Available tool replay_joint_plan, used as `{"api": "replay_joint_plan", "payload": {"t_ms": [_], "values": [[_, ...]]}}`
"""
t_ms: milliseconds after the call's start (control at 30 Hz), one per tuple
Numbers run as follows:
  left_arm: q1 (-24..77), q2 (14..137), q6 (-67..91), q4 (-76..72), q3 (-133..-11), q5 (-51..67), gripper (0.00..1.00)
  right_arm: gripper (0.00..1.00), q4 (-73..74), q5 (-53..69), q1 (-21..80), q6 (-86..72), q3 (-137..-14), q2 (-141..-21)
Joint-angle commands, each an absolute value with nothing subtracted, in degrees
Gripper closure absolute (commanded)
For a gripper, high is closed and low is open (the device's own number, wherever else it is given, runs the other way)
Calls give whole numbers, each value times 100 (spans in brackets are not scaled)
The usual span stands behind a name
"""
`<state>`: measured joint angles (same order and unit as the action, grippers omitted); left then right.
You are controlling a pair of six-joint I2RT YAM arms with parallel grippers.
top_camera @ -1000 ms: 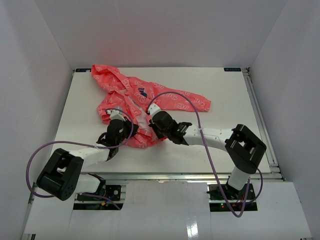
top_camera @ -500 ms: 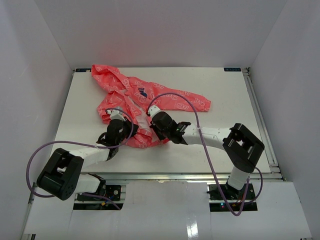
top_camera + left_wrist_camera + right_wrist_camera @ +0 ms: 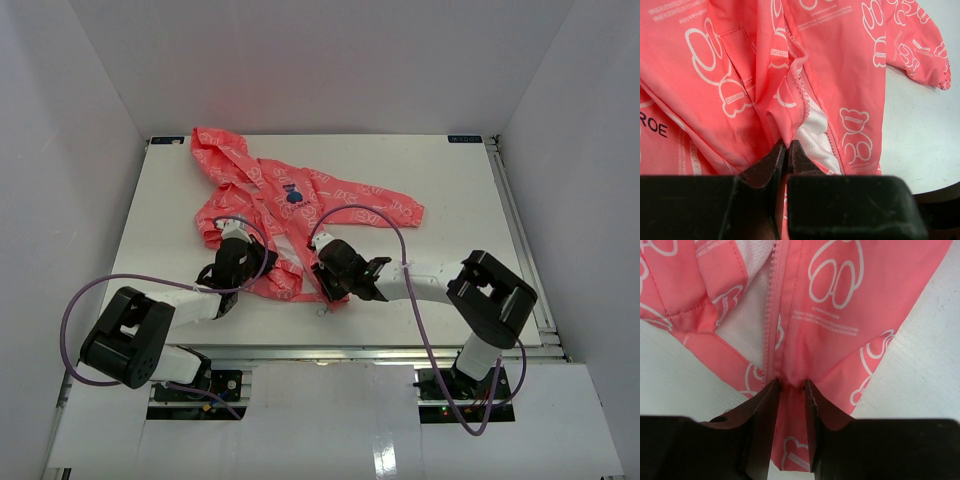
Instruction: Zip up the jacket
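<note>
The coral-pink jacket point(image 3: 262, 196) with white outline print lies on the left half of the white table, hood at the far left, dark-blue logo point(image 3: 292, 194) facing up. My left gripper point(image 3: 238, 262) is shut on a fold of the jacket's front edge point(image 3: 786, 144), next to zipper teeth and pale lining point(image 3: 812, 131). My right gripper point(image 3: 328, 282) is opening at the jacket's bottom hem point(image 3: 790, 386), just right of the zipper's point(image 3: 773, 315) lower end. The front is open, with lining showing point(image 3: 746, 315).
The white table point(image 3: 460, 210) is boxed in by white walls on three sides. A metal rail point(image 3: 520, 235) runs along its right edge. Purple cables point(image 3: 402, 232) loop over both arms. A sleeve point(image 3: 390, 208) stretches out to the right.
My right gripper has pulled the hem toward the near edge and slightly right. The jacket front has stretched straighter, and the logo and hood have shifted. The left gripper has held its place.
</note>
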<state>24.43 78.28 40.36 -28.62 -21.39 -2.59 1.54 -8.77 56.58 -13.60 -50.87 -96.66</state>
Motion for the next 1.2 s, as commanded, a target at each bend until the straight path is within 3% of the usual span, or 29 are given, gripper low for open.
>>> {"api": "replay_joint_plan", "payload": {"t_ms": [0,233,533,1167], "values": [[2408,7813,3964,-2979,-2268,-238,100,62,123,-1086,5643,-1538,-4853,-9404],[2408,7934,3923,-2986,-2338,-284,100,61,1355,-1579,5701,-1332,-5641,-9001],[2408,7904,3899,-3012,-2297,-244,100,58,2326,-1187,5841,-1125,-5923,-8995],[2408,7857,3885,-2969,-2296,-190,100,56,2550,-1257,6033,-995,-6319,-9837]]}}
